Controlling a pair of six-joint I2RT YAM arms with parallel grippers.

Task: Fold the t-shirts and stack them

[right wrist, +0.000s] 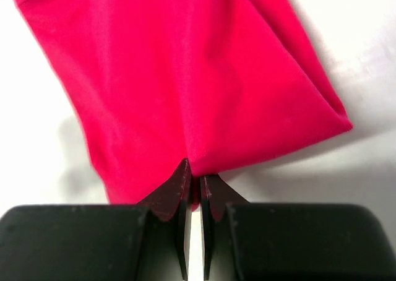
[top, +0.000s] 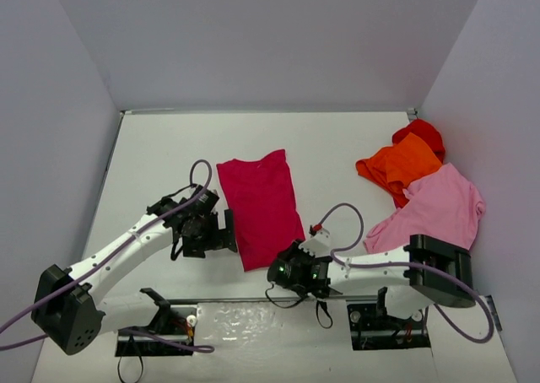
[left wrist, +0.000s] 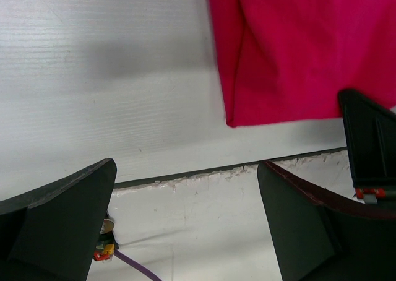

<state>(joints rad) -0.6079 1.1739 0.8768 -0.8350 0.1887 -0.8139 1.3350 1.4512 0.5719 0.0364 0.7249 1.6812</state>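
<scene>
Right gripper (right wrist: 193,183): mine; fingers pressed together on the near edge of the crimson t-shirt (top: 261,206), with a sliver of cloth caught between the tips.
Left gripper (left wrist: 185,169): mine; jaws spread wide with nothing between them, hovering over bare surface just beside the crimson t-shirt's near left corner, not touching it.
Table (top: 169,164): white, with grey walls on three sides.
Crimson t-shirt: lies flat as a long narrow shape in the middle of the table, between my two arms; one side is folded over itself.
Light pink t-shirt (top: 439,210): spread loosely at the right; my right arm hides its near edge.
Orange t-shirt (top: 403,164): crumpled, touching the pink one's far edge.
Bright red t-shirt (top: 422,132): bunched by the right wall, largely covered by the orange one.
Hard to tell: how many layers my right fingers pinch.
</scene>
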